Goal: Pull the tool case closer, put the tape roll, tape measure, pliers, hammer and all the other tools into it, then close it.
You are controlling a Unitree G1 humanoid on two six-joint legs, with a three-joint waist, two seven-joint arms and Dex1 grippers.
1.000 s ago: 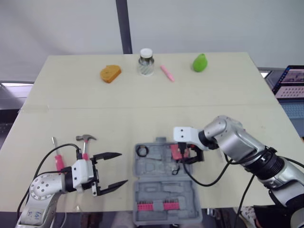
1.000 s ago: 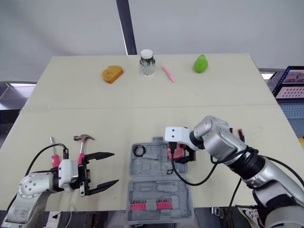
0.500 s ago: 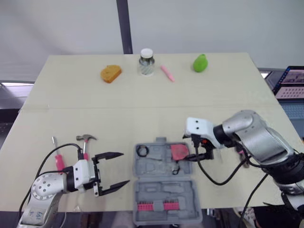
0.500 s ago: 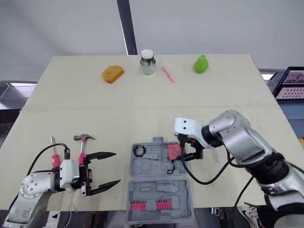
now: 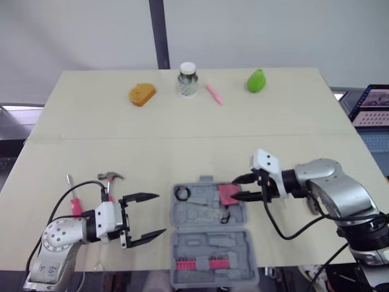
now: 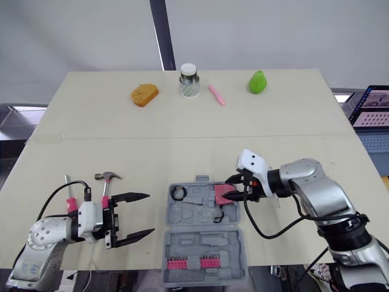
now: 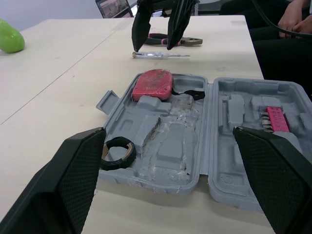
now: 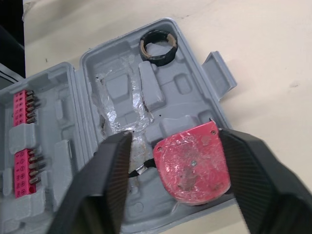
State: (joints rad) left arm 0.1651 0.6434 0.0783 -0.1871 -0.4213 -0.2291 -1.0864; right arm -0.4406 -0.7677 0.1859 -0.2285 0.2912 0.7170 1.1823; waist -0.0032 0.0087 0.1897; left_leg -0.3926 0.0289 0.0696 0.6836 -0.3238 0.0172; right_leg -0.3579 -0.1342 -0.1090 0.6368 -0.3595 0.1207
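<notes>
The tool case point(image 5: 200, 218), moulded grey plastic, is lying open on a pale table point(image 5: 182, 140) between the spread left gripper point(image 5: 160, 213) and spread right gripper point(image 5: 236, 188), its rounded red tape measure point(image 5: 227, 194) sitting just ahead of the latter.

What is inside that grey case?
A black tape roll, a red tape measure and a pink strip of bits lie in the tool case. The other recesses look empty; whatever is beneath the tape measure is covered.

bare tabletop point(image 5: 182, 140) (mid-table), hammer point(image 5: 110, 177) near left pincer point(image 5: 161, 213)
</notes>
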